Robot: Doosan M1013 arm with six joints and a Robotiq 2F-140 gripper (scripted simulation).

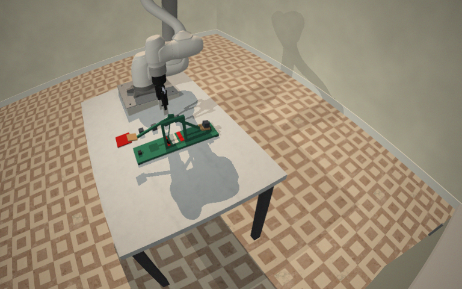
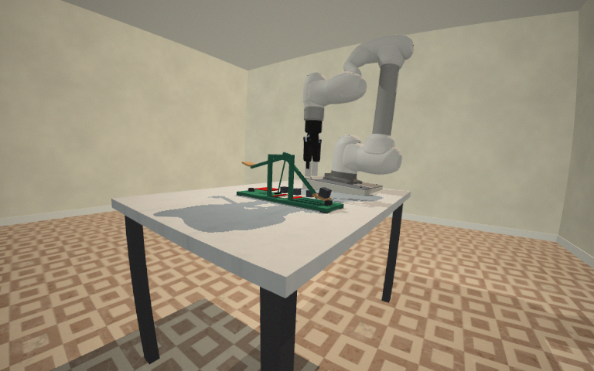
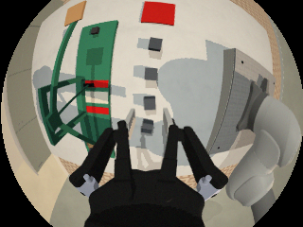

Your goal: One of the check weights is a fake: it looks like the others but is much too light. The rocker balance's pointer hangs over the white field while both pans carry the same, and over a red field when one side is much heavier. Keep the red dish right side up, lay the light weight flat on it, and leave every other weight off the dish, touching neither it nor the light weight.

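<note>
Our gripper (image 3: 147,128) hangs released and empty above a weight (image 3: 147,127) beside the balance (image 1: 175,142). Having just risen from it, we should move on to the next weight.

green balance (image 1: 150,152), red dish (image 1: 121,140), dark grey weights (image 3: 151,74), white table (image 1: 142,204), brown-and-tan checked floor (image 1: 340,190).

Matt white table (image 1: 142,204) — wood-toned pans (image 1: 132,137)

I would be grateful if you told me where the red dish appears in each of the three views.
Top: red dish, left of the green balance.
Exterior: a thin red sliver behind the balance base.
Wrist: upper centre.
Shared landmark: the green balance.
</note>
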